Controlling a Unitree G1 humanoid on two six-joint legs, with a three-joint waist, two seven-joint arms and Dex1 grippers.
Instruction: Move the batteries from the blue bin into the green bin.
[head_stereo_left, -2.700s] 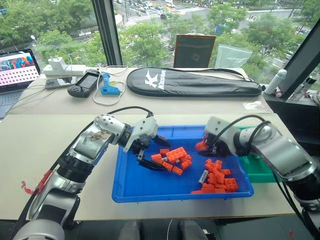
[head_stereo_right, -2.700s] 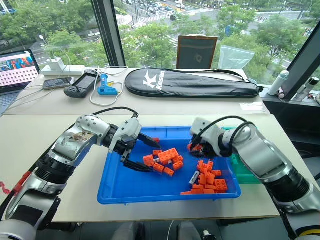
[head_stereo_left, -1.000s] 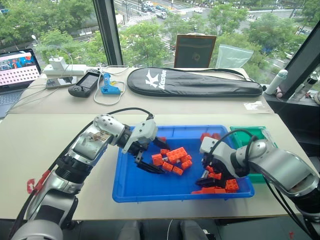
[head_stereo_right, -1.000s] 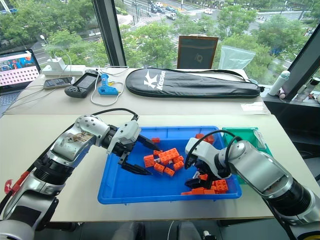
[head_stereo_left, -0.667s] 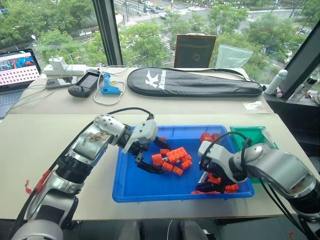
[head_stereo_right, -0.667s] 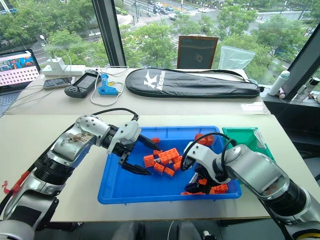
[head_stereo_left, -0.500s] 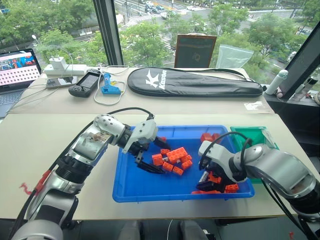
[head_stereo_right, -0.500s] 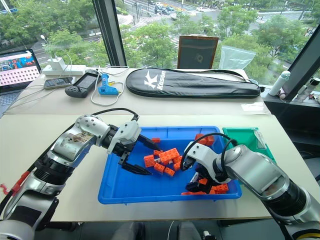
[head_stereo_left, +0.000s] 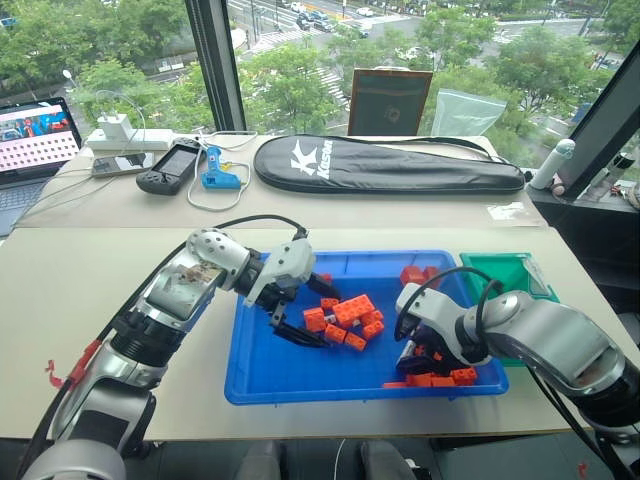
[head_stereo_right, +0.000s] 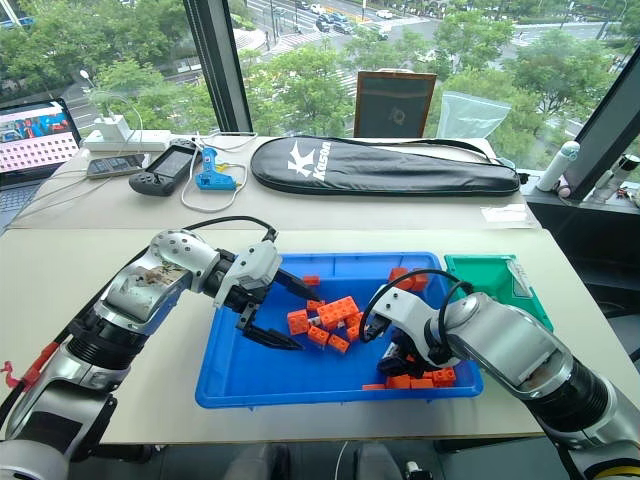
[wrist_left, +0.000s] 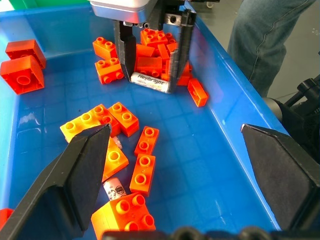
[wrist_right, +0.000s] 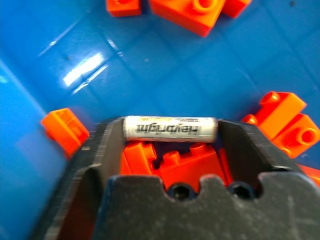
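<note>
The blue bin (head_stereo_left: 262, 378) lies on the table in front of me, with orange bricks (head_stereo_left: 350, 318) scattered in it. My right gripper (head_stereo_left: 411, 353) reaches down into the brick pile at the bin's right end. It is closing on a silver battery (wrist_right: 170, 129), set end to end between the fingertips, with the battery (wrist_left: 149, 80) just above the bin floor. My left gripper (head_stereo_left: 330, 318) hangs open over the middle cluster of bricks, holding nothing. A second battery (wrist_left: 116, 187) pokes out from under bricks near it. The green bin (head_stereo_left: 500, 268) stands against the blue bin's right side.
A black racket case (head_stereo_left: 385, 165), a handheld console (head_stereo_left: 170, 165), a blue tool (head_stereo_left: 218, 172) and a laptop (head_stereo_left: 35, 135) lie on the far table. A person's leg in jeans (wrist_left: 270, 40) stands beyond the bin's rim.
My right gripper has opened wider and is now closing on the battery in the right-hand brick pile. The left arm has not moved.
</note>
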